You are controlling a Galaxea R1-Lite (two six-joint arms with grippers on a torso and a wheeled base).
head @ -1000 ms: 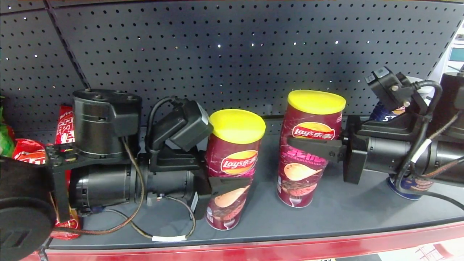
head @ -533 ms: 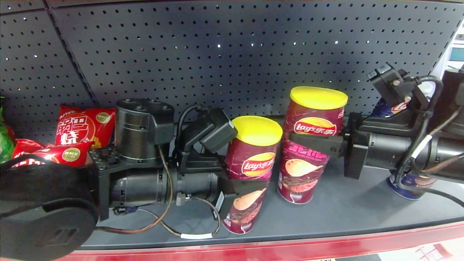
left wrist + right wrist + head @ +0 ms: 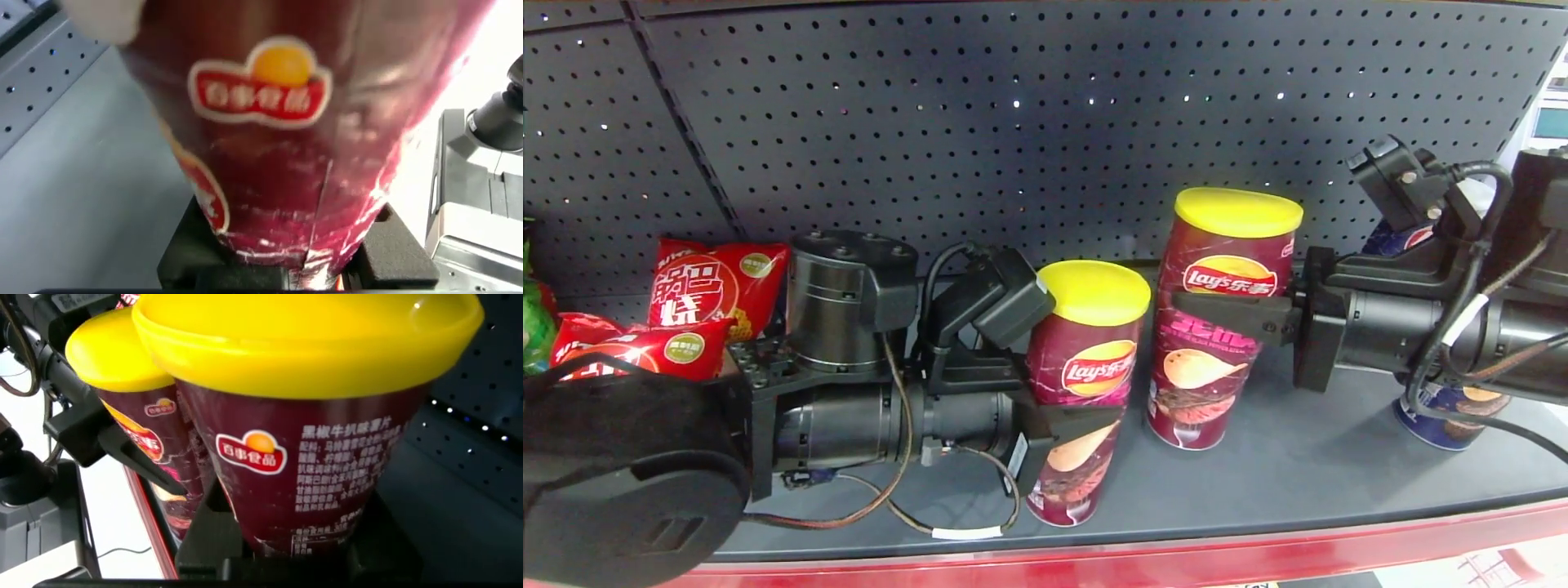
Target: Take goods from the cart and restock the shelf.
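On the shelf (image 3: 1298,478), left pincer (image 3: 1085,412) clamps the left can (image 3: 1086,367), right pincer (image 3: 1218,315) the right can (image 3: 1232,392).

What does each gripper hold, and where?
Left gripper grips the nearer maroon cylindrical canister with yellow lid below mid-height; right gripper grips the farther identical canister above mid-height.

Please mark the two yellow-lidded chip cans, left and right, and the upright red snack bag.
left can (image 3: 1096,374): head view, on the round logo of its label.
right can (image 3: 1201,377): head view, on the chip picture, lower body.
red snack bag (image 3: 717,284): head view, on its front face.
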